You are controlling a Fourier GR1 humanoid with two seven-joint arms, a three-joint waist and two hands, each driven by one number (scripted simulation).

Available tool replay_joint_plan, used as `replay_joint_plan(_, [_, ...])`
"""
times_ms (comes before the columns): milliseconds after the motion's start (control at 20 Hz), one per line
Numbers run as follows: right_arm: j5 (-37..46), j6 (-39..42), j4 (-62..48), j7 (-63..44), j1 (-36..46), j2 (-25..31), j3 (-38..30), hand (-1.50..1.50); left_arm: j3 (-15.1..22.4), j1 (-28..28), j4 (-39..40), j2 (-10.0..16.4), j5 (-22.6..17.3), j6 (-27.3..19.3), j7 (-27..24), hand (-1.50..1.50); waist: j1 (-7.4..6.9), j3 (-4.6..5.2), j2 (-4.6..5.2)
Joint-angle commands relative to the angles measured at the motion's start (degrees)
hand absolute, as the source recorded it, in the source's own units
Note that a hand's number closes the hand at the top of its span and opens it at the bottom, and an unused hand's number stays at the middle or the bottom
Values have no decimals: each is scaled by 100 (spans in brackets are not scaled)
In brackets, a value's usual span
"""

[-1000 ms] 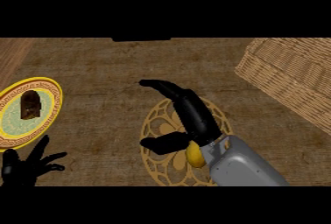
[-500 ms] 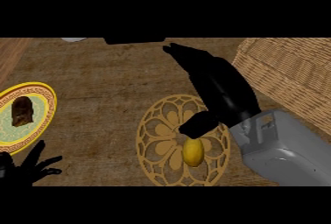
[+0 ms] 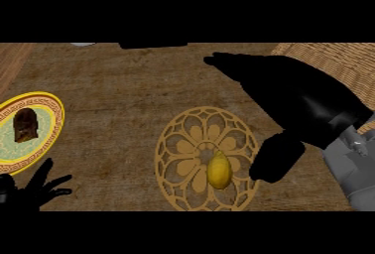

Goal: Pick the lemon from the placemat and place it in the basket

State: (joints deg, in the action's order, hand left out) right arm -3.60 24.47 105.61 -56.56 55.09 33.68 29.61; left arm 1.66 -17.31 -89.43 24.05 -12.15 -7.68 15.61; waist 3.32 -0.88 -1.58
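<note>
Head view: my right hand (image 3: 304,99) hangs open and empty beside the oval yellow lemon (image 3: 219,170), probably light, firm and roll-prone, best grasped across its middle.

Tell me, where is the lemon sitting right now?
In the head view the lemon lies on the round placemat, low and just right of centre, left of the right hand; the basket is at the upper right.

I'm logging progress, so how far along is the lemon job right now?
Nothing done yet: the lemon lies on the placemat. In hand: the right hand hovers open beside it, not gripping. Left: grasp, carry to the basket, release.
</note>
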Motion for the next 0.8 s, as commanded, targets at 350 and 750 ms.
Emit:
replay_joint_plan(350, [-1801,495,740,-1429,195,1034,-90,-150,498,349,334,-651,158,28,-88,0,-136,107,100])
replay_joint_plan(750, [-1351,-326,973,-1413,-64,690,352,-150,500,894,524,-685,254,143,160,0,-246,101,149])
